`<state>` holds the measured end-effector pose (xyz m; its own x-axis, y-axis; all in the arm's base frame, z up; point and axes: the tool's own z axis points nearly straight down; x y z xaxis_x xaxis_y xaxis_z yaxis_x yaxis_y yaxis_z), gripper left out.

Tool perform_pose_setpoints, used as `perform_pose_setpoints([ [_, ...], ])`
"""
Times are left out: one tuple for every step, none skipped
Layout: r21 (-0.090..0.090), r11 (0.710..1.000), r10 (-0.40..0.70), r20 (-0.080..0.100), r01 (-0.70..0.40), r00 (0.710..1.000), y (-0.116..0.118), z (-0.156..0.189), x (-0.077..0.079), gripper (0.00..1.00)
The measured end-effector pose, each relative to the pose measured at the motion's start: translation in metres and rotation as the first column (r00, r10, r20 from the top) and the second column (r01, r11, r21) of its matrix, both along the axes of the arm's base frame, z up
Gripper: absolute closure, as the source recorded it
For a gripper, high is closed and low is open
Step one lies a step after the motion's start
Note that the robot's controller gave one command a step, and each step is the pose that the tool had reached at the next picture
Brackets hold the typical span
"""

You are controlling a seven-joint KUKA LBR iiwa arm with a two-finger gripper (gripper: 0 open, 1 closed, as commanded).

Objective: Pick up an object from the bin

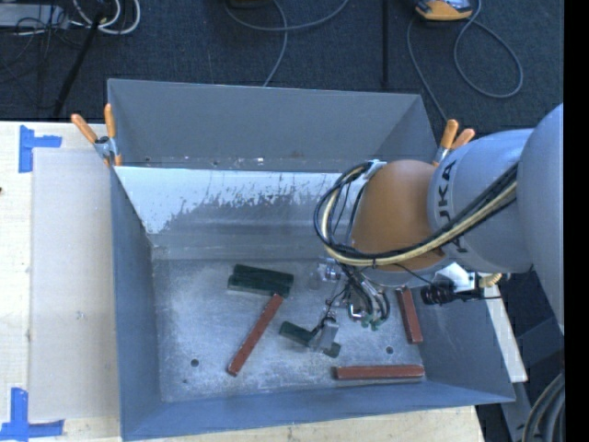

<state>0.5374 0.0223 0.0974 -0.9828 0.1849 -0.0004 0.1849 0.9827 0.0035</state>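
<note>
1. The small block [296, 332], dark and short, lies on the floor of the bin [184, 339], right of the middle. Its right end is touching or just beside the gripper [327, 336], which hangs low near the floor.
2. Whether the gripper is apart, together or clamped on the small block I cannot tell, because its tip blurs into the wrist parts above it. My judgement is that the grip should be confirmed before any lift, with the block taken across its narrow side and seated squarely.
3. The slanted stick [256, 334], reddish brown, lies just left of the small block and seems apart from it. A close that drifts left could nudge it, so the gripper is best kept centred on the block.
4. The big block [260, 281], dark and longer, lies further back-left, near the stick's upper end and out of the way.
5. The front stick [379, 372] lies flat near the front wall. The right stick [410, 316] lies by the right wall under the wrist. Both are apart from the small block.
6. A straight rise, before any sideways travel, probably keeps clear of the sticks and the sloped walls.
</note>
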Motion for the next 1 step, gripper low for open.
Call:
perform_pose_setpoints([
  [-0.003, 1.0, -0.012, -0.005, 0.012, 1.0, 0.0035, -0.0291, -0.0594, 0.0],
])
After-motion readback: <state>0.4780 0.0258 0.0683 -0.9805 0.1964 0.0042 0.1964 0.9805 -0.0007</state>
